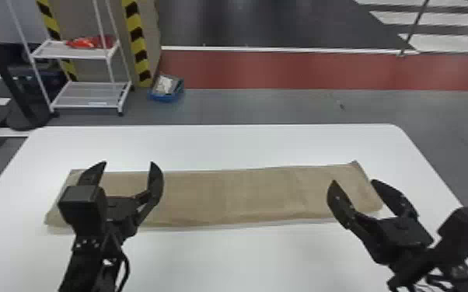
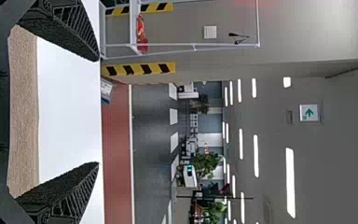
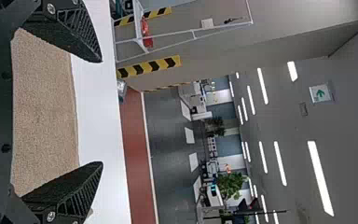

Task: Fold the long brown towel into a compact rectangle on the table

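The brown towel lies flat as a long strip across the white table, its right end slightly slanted. Over its left part is my left gripper, fingers wide apart with nothing between them. My right gripper hangs open above the right end. In the left wrist view, the open left gripper has the towel beyond its finger bases. The right wrist view has the right gripper open too, with a broader stretch of towel behind its fingers.
The white table extends behind and in front of the towel. Past its far edge, on the floor, stand a white wire shelf with red items on top and a blue bin. Striped posts stand beside the shelf.
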Robot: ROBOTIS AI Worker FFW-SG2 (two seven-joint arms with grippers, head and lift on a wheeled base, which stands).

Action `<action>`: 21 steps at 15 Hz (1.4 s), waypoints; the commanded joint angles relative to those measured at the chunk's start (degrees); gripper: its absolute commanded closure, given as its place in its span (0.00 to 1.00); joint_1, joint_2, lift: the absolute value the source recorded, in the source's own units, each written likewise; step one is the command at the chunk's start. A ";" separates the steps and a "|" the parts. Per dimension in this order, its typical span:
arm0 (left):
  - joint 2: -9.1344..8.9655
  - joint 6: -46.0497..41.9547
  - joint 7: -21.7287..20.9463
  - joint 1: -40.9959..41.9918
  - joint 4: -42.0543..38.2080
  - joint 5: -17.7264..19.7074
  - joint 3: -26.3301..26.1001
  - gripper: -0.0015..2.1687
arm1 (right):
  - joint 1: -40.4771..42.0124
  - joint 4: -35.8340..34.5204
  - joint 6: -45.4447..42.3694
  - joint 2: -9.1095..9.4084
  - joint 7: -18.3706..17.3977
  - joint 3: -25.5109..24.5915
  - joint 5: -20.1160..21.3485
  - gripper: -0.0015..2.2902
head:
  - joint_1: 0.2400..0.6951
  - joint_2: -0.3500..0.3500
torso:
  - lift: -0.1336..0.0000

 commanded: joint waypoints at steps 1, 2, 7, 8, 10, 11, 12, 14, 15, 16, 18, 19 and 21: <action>0.42 0.46 -0.29 -4.19 4.93 1.26 3.35 0.04 | -1.18 1.63 -0.73 0.05 0.01 0.41 0.37 0.04 | 1.00 0.47 | 0.10; 0.51 0.64 -0.90 -5.50 6.16 1.43 4.49 0.04 | -1.36 1.72 -0.73 0.05 0.01 0.41 0.46 0.04 | 1.00 0.49 | 0.10; 1.04 8.72 -4.42 -9.99 11.08 2.49 11.88 0.04 | -2.76 3.21 -0.73 0.05 0.62 1.64 0.98 0.04 | 1.00 0.59 | 0.10; 1.30 10.66 -4.60 -10.43 11.61 2.66 13.63 0.04 | -3.03 3.74 -0.73 0.05 0.62 1.99 1.16 0.04 | 1.00 0.64 | 0.10; 1.65 13.29 -6.62 -11.30 13.54 3.19 15.83 0.04 | -3.56 4.53 -0.90 0.05 0.62 2.17 1.16 0.04 | 1.00 0.69 | 0.10; 2.44 13.29 -7.14 -11.39 14.25 3.80 15.92 0.04 | -3.56 4.53 -0.90 0.05 0.62 2.17 1.16 0.04 | 1.00 0.71 | 0.10; 2.88 13.29 -7.23 -11.39 14.86 4.24 16.09 0.04 | -3.47 4.44 -0.90 0.00 0.62 2.17 1.16 0.04 | 1.00 0.73 | 0.10; 3.06 13.29 -7.41 -11.74 16.18 4.16 16.53 0.04 | -3.38 4.44 -0.73 -0.35 0.62 2.08 1.07 0.04 | 1.00 0.76 | 0.10; 3.23 13.29 -7.76 -11.92 16.62 4.16 16.53 0.04 | -3.20 4.44 -0.73 -0.44 0.62 2.08 0.98 0.04 | 1.00 0.77 | 0.10; 3.23 13.29 -8.02 -12.01 16.71 3.80 16.53 0.04 | -3.12 4.44 -0.90 -0.70 0.62 2.08 0.98 0.04 | 1.00 0.77 | 0.10; 3.23 14.00 -8.11 -12.36 16.62 3.54 16.36 0.04 | -2.85 4.44 -0.90 -1.05 0.62 2.08 0.46 0.04 | 1.00 0.77 | 0.10; 3.23 15.75 -8.73 -12.45 16.71 3.45 16.45 0.05 | -2.85 4.44 -0.90 -1.32 0.62 2.08 0.28 0.04 | 1.00 0.77 | 0.10; 3.67 17.16 -8.81 -12.45 16.71 3.28 16.62 0.07 | -2.76 4.44 -0.90 -1.58 0.62 2.08 0.02 0.04 | 1.00 0.76 | 0.10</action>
